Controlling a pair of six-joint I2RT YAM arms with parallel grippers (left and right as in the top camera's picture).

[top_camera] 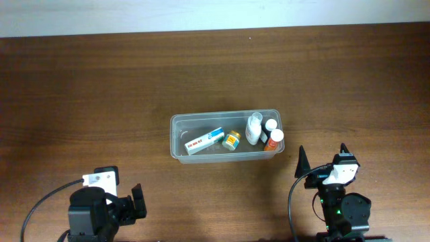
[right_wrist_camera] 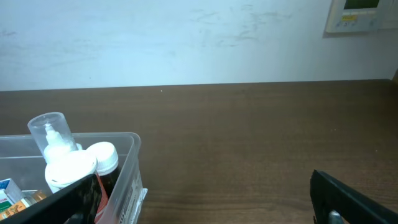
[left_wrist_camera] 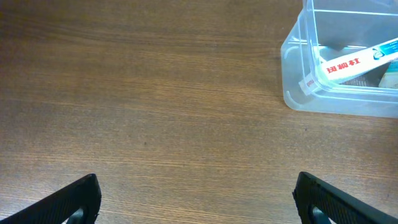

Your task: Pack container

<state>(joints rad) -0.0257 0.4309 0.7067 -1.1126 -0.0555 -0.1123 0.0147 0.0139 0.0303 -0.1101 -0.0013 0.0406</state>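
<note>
The clear plastic container (top_camera: 176,144) sits mid-tabletop (top_camera: 80,94). It holds a white box with red lettering (top_camera: 205,140), a small yellow-lidded jar (top_camera: 232,140) and three bottles (top_camera: 273,140) standing crowded at its right end. The left end effector (left_wrist_camera: 198,202) is released, its fingers spread wide over bare wood, well apart from the container. The right end effector (top_camera: 322,160) is likewise released, near the container's right front corner.

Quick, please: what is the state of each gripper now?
Left gripper: open, holding nothing.
Right gripper: open, holding nothing.
</note>
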